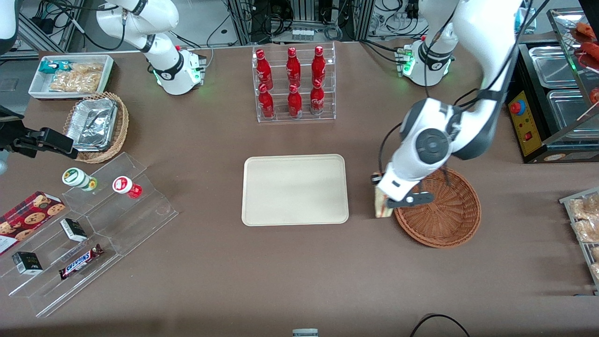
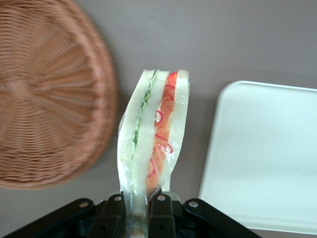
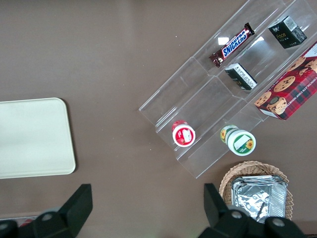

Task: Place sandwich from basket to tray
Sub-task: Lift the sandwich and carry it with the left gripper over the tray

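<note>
Gripper [image 2: 140, 208]: clamped on sandwich [image 2: 154, 134], lifted clear of basket [image 1: 444, 213].
Tray [image 1: 295, 189]: 9 o'clock of the sandwich in the front view.

A clear rack of red bottles [image 1: 293, 84] stands farther from the front camera than a Snickers bar [image 1: 80, 261].

Brown table [image 1: 224, 140]; cabled metal racks [image 1: 299, 18] farther from camera.

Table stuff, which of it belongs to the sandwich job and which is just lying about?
Job: sandwich, clamped in the gripper between basket and tray.

Lying about: cola bottles, Snickers bar, cookie box, foil containers, snack bin.
</note>
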`<state>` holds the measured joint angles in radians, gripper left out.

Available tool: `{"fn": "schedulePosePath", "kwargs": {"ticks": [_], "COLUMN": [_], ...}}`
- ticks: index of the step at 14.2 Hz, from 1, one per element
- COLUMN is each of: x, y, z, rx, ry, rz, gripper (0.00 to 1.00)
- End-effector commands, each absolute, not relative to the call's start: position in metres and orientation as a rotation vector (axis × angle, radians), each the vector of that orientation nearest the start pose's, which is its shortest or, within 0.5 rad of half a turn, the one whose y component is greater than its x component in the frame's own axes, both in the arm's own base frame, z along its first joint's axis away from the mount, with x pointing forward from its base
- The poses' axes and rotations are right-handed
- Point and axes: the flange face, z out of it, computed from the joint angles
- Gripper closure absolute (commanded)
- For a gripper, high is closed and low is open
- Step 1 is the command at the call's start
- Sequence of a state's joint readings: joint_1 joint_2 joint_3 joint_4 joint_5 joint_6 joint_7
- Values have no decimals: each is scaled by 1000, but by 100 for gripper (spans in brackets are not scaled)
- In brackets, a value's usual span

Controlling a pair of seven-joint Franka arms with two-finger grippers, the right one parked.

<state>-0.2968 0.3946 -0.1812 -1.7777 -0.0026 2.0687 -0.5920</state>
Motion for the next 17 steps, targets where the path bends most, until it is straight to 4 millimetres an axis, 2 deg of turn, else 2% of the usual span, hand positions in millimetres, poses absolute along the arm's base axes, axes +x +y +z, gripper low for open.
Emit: {"fn": "schedulePosePath", "kwargs": {"ticks": [1,4,7,9,13,16,17], "x": [580,560,546,530,509,508,500], "y": [-341,-407,-454,-488,-532,-541,-549], "z": [319,307,291,283,266,254,254], "rx": [-3139,-3135,-3109,-3110,-3113,-3089,-3092], "ry": [-240,-264,-316,-310,-301,-319,-297], "rz": [193,185,144,132,119,63,55], "gripper": [90,91,91,91,91,91,91]}}
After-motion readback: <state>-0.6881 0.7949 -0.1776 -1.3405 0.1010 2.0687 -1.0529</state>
